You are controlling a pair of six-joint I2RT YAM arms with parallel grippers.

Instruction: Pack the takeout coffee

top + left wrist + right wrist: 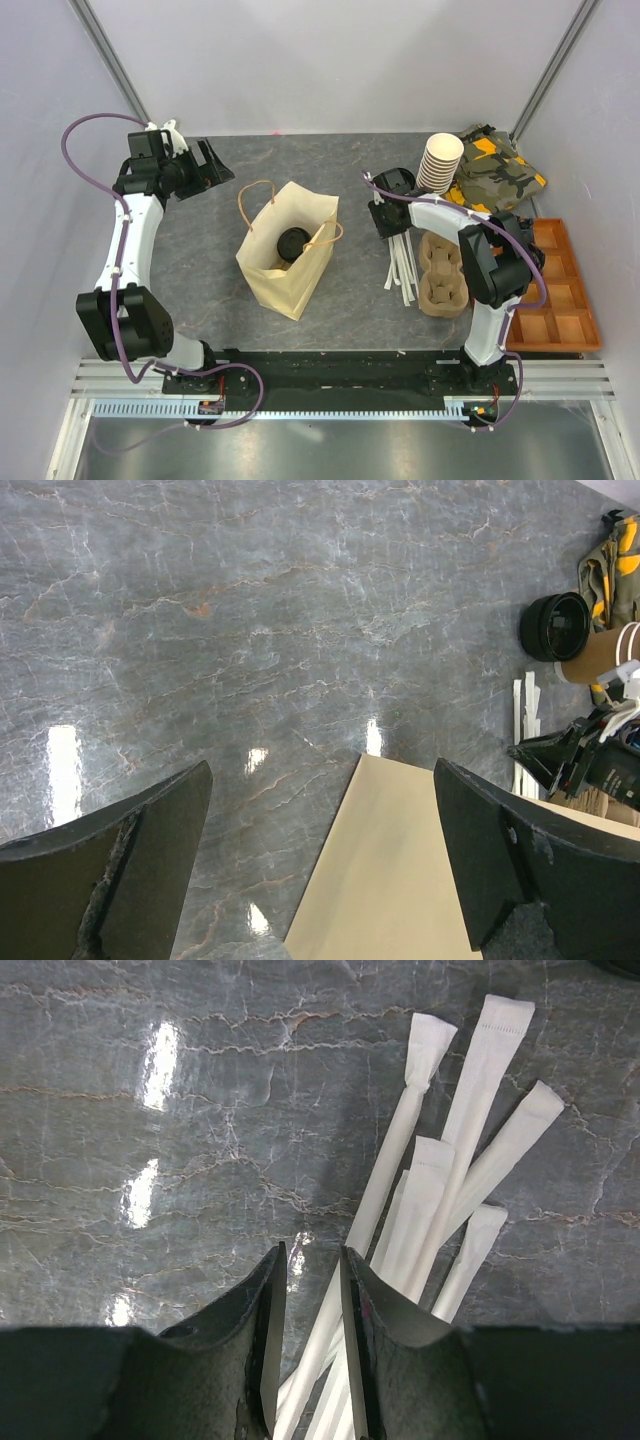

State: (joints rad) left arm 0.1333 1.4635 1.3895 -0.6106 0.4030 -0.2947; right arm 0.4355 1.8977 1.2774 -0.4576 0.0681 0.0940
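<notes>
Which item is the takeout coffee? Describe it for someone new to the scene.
Start at the tan paper bag standing mid-table with its handles up. Inside sits the coffee, mostly its round black lid showing. Unlike the lidless cup stack at the back right, it is capped and bagged.

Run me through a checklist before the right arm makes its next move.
1. Takeout coffee in the paper bag: ok, its black lid shows inside the open top.
2. Bag upright and open: ok.
3. Wrapped straw lined up with the right gripper: ok, it runs between the nearly closed fingers.
4. Firm grip on only that one straw: cannot tell, as other straws lie close against the fingers.
5. Left gripper out of the way: ok, it is open, off toward the far left corner and apart from the bag.
6. Table between the straws and the bag free of objects: ok.
</notes>
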